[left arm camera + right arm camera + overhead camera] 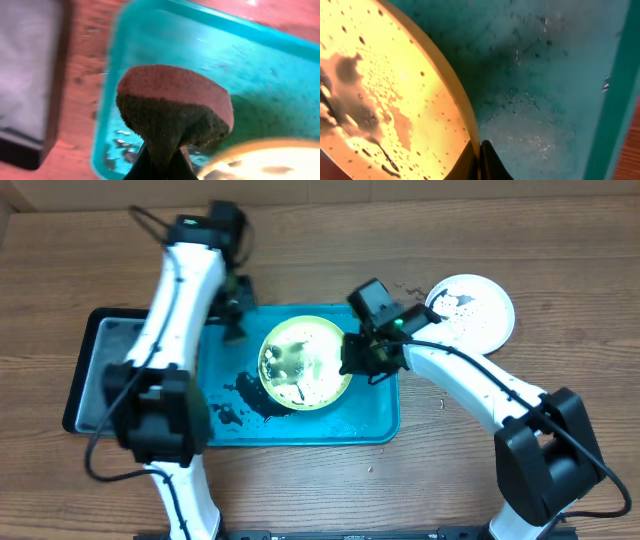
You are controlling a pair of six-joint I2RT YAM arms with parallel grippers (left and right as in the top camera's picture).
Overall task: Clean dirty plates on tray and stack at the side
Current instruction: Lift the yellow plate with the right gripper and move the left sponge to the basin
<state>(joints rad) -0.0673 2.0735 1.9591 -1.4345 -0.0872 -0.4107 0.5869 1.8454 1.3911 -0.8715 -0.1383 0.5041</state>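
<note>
The yellow-green plate (303,364) is soiled with black smears and tilts above the turquoise tray (370,420). My right gripper (358,358) is shut on its right rim; in the right wrist view the fingers (480,159) pinch the plate's edge (395,100) over the tray (545,75). My left gripper (236,320) is shut on a brown sponge (175,107) over the tray's far left corner (150,40), next to the plate (270,160). A white plate (470,308) with black specks lies on the table right of the tray. The light blue plate is out of view.
A black tray with grey inside (100,375) stands left of the turquoise tray and shows in the left wrist view (30,75). Black smears (240,395) lie on the turquoise tray left of the plate. Specks dot the wooden table (440,405).
</note>
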